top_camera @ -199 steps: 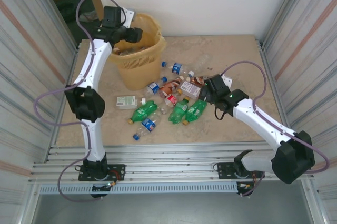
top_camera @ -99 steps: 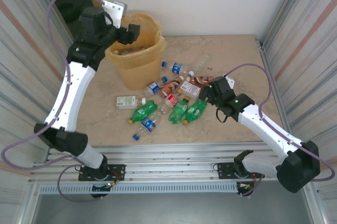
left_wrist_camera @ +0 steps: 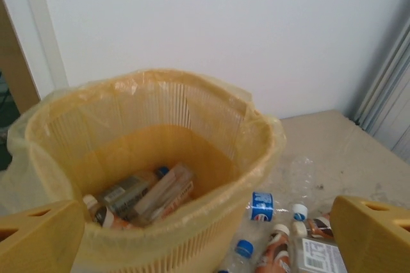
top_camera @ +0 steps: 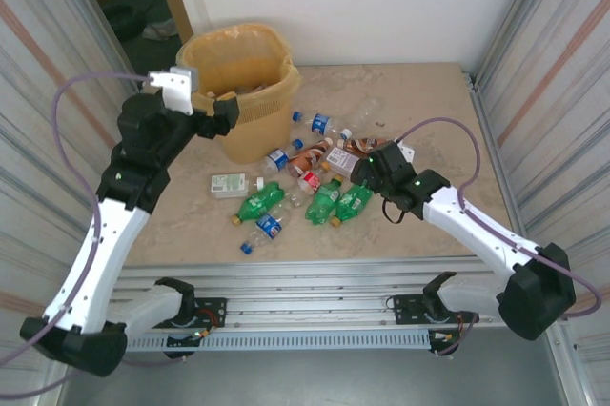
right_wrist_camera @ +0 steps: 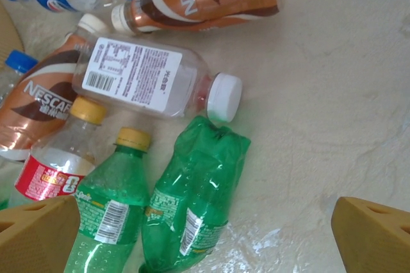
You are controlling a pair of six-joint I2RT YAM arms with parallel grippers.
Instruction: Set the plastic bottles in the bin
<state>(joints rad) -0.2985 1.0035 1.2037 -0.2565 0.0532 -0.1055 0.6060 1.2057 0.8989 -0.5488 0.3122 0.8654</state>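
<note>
Green bottles point(right_wrist_camera: 192, 196) under right gripper point(top_camera: 367, 173) | bin point(left_wrist_camera: 160, 87) before left gripper point(top_camera: 225, 113) | both jaws apart

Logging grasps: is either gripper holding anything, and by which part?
Nothing is held. Left gripper open beside the bin, right gripper open over the bottles.

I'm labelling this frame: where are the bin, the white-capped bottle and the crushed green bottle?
bin point(left_wrist_camera: 154, 81), left wrist view, back rim
white-capped bottle point(right_wrist_camera: 138, 77), right wrist view, its label
crushed green bottle point(right_wrist_camera: 192, 196), right wrist view, its body

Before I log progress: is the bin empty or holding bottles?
Holding bottles: the left wrist view shows a few lying inside the bin.
</note>
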